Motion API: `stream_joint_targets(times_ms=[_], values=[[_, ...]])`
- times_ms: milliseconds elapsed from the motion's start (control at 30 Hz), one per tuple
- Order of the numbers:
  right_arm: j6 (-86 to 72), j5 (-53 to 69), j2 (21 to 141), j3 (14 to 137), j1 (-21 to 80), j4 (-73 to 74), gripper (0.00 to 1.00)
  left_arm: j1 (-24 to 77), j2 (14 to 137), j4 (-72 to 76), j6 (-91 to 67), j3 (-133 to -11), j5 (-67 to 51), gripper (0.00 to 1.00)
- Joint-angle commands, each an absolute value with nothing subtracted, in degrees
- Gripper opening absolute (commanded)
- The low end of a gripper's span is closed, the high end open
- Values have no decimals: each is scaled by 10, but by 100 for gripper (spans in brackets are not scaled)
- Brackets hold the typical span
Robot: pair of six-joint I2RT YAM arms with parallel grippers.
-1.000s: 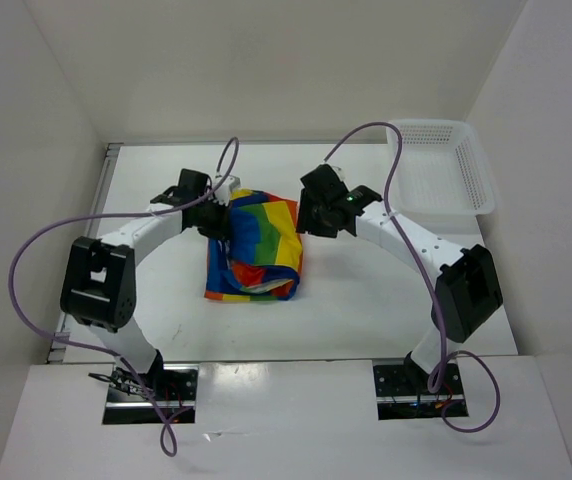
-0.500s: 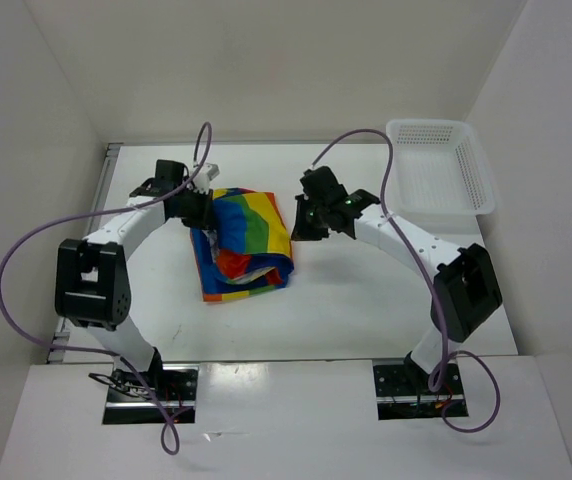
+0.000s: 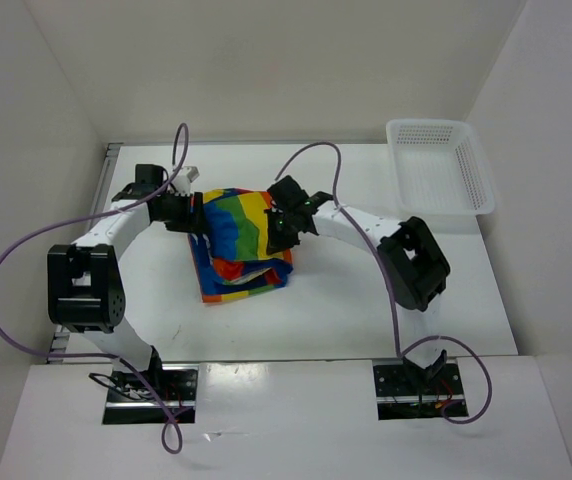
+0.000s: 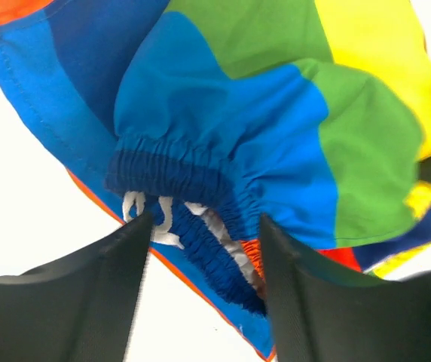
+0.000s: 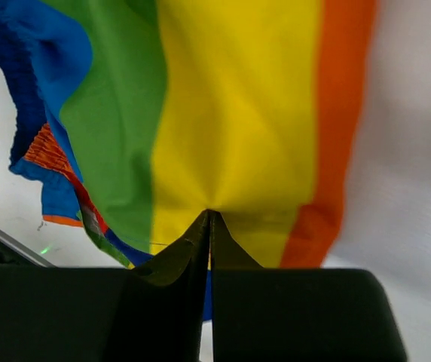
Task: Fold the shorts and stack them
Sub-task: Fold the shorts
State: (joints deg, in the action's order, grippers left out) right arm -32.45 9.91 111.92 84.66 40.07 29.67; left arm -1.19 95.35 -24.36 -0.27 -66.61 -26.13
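Shorts [image 3: 238, 238], right fingers [image 5: 209, 226] pinching yellow hem

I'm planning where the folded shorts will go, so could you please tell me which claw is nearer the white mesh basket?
Right. The right claw pinches the shorts at their right edge, on the side toward the basket; the left claw is at their left edge, farther away.
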Motion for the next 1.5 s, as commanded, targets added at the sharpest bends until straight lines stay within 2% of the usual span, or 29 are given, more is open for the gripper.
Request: stream_joint_targets(times_ms=[0,300,467,633,667,733,800,900,1000,1067,1100,1167,1200,1267,1300,1333,1400,1467], values=[[-294,109,1150,880,443,305,5,-9,944,-229,0,-670,-287,68],[-306,69,1231,873,460,316,3,-9,913,-245,0,-686,-287,70],[-301,44,1184,873,460,309,1,-20,872,-251,0,-699,-281,70],[-283,27,1112,942,460,354,16,-25,853,-264,0,-711,-281,68],[-283,22,1101,947,460,354,25,-25,848,-258,0,-711,-292,49],[-283,16,1074,953,460,359,27,-16,848,-251,0,-711,-306,26],[-289,7,1059,953,454,365,27,-2,872,-243,0,-716,-315,11],[-295,0,1034,928,427,360,22,18,924,-207,0,-716,-306,8],[-295,0,1014,906,408,359,20,18,994,-173,0,-708,-270,8],[-295,5,1006,894,403,359,25,18,1018,-166,0,-714,-246,8],[-295,10,1005,879,397,359,38,18,1029,-161,0,-722,-239,8],[-295,23,991,868,391,354,51,18,1061,-156,0,-729,-234,8],[-295,23,991,860,391,354,66,18,1070,-156,0,-735,-228,8],[-301,23,971,853,377,354,78,12,1098,-156,0,-743,-228,8],[-307,23,964,847,372,354,89,12,1105,-165,0,-754,-228,9],[-307,23,956,847,358,354,93,12,1111,-172,0,-760,-235,10],[-307,29,933,847,342,354,100,12,1088,-180,0,-768,-251,19],[-301,10,905,842,321,359,100,12,1056,-180,0,-773,-266,54]])
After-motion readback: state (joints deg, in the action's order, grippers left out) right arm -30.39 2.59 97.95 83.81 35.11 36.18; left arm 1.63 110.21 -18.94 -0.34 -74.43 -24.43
